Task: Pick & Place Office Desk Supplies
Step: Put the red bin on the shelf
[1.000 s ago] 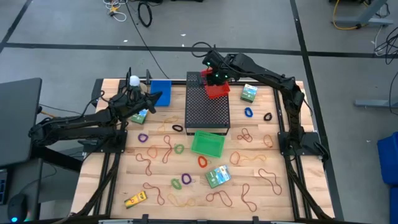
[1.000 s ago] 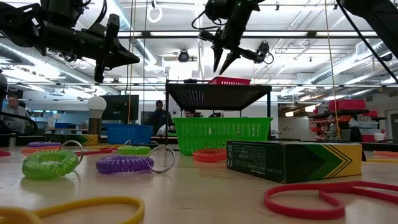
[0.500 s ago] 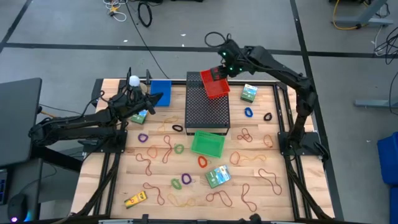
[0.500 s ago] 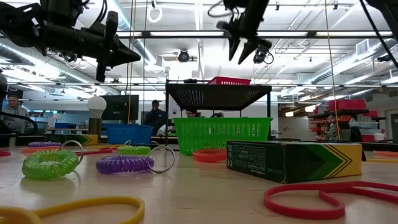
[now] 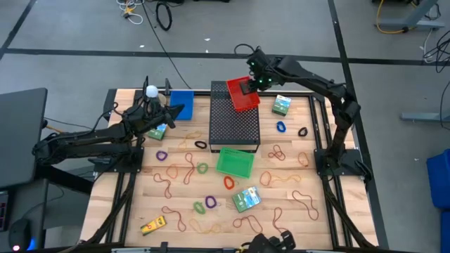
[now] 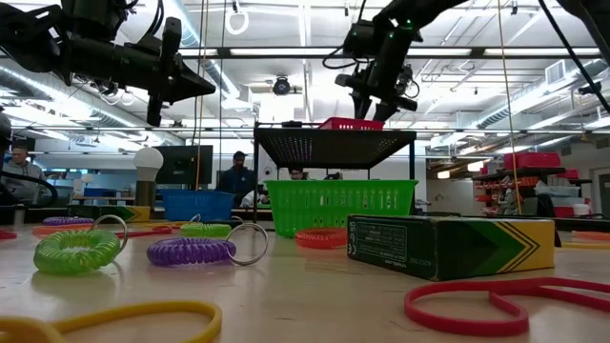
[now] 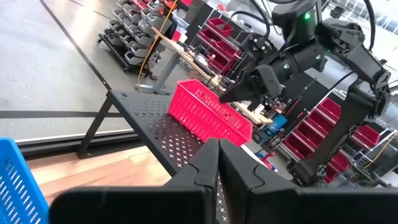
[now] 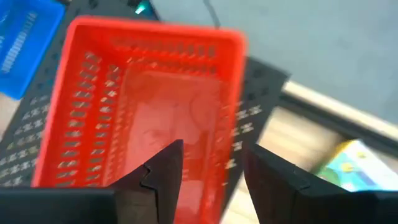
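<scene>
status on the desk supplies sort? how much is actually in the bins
Barely started. Done: nothing confirmed; the red basket on the black mesh box looks empty. In hand: nothing; the right gripper hangs open over that basket, while the left gripper waits shut near the blue basket. Left: rubber bands, coloured rings and green boxes lie across the table.

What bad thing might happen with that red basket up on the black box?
The red basket sits near the far edge of the black mesh box, so a bump could push it off. The right gripper hangs right over it with fingers open and may knock its rim when it comes down. The left gripper waits over the blue basket, out of the way.
</scene>
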Available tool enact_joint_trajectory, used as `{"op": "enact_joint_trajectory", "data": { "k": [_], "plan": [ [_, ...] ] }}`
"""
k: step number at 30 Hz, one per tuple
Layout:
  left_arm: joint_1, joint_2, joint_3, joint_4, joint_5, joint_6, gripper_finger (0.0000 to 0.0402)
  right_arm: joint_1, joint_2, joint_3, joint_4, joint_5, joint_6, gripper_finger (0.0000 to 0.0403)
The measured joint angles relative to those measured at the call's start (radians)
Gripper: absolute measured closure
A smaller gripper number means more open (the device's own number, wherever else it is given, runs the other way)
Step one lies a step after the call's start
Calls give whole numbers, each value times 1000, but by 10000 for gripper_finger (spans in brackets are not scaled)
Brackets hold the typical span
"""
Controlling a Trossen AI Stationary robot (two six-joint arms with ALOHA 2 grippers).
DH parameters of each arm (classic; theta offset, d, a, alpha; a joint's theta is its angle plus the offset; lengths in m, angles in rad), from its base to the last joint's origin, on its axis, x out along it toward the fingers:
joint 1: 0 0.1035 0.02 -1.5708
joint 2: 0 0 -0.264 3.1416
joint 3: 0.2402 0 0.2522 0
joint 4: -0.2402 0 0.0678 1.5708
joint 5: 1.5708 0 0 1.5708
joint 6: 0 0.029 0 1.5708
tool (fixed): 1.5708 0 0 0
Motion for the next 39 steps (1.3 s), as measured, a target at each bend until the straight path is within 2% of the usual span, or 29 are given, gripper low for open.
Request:
{"op": "enact_joint_trajectory", "data": {
  "k": [4,8,13,20,24,39],
  "plan": [
    [0,0,0,0,0,0,383,-3,0,-43,35,-16,31,273],
    [0,0,0,0,0,-6,383,-4,0,-50,45,-18,67,327],
    [0,0,0,0,-1,-12,383,3,-2,-51,46,21,158,388],
    [0,0,0,0,0,-21,383,3,-4,-51,41,79,278,382],
    [0,0,0,0,0,-30,383,3,-4,-51,22,115,309,393],
    [0,0,0,0,26,-30,383,-8,-5,-51,-46,164,389,386]
  ]
}}
